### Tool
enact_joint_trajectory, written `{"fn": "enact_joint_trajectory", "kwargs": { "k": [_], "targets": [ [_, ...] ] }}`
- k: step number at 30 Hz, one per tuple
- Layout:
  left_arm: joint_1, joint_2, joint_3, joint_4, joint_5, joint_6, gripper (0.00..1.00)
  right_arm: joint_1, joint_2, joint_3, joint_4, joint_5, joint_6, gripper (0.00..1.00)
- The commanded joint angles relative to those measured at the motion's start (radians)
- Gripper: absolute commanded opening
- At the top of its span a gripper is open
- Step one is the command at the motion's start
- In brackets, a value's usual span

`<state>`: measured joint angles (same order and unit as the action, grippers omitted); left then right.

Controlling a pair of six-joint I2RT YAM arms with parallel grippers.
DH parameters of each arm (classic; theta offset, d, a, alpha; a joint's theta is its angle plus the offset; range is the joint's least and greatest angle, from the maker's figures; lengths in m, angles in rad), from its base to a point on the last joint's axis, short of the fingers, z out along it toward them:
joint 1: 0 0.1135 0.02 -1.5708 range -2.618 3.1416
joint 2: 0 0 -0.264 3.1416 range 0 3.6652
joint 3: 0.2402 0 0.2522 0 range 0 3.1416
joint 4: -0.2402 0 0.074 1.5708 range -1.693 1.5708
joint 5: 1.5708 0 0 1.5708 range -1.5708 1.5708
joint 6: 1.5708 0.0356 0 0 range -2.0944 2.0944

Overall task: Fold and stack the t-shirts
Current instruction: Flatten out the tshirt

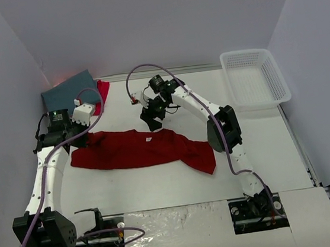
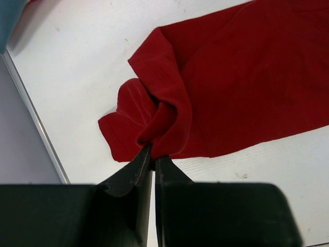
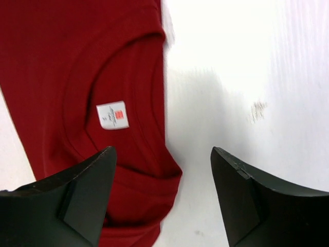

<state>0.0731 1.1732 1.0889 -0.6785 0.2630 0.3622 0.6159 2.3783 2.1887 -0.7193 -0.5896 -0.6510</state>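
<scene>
Cloth this soft is bunching where the left gripper (image 2: 152, 152) is pinching the deep red t-shirt (image 1: 138, 151) at the table's (image 1: 160, 186) middle, while the right gripper (image 3: 163, 152) is hovering spread above its collar (image 3: 154, 154), likely the firmer hold.

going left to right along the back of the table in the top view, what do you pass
slate-teal t-shirt → pinkish-red t-shirt → right pincer → white mesh basket. The deep red t-shirt lies nearer and spans much of that width, so it is left out.
</scene>
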Motion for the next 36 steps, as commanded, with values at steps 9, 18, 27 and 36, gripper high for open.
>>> {"fn": "enact_joint_trajectory", "kwargs": {
  "k": [9,18,27,36],
  "targets": [
    [0.013,-0.026,-0.007,0.02,-0.033,-0.02,0.02,0.03,0.206,0.267,-0.037,-0.329,-0.072,0.76],
    [0.024,-0.021,-0.024,0.025,-0.044,-0.02,0.02,0.082,0.306,0.371,-0.031,-0.346,-0.053,0.77],
    [0.028,-0.006,-0.032,0.033,-0.036,-0.017,0.02,0.105,0.357,0.431,-0.006,-0.349,-0.006,0.72],
    [0.031,-0.01,-0.043,0.034,-0.031,-0.016,0.02,0.104,0.375,0.451,0.026,-0.311,0.034,0.51]
  ]
}}
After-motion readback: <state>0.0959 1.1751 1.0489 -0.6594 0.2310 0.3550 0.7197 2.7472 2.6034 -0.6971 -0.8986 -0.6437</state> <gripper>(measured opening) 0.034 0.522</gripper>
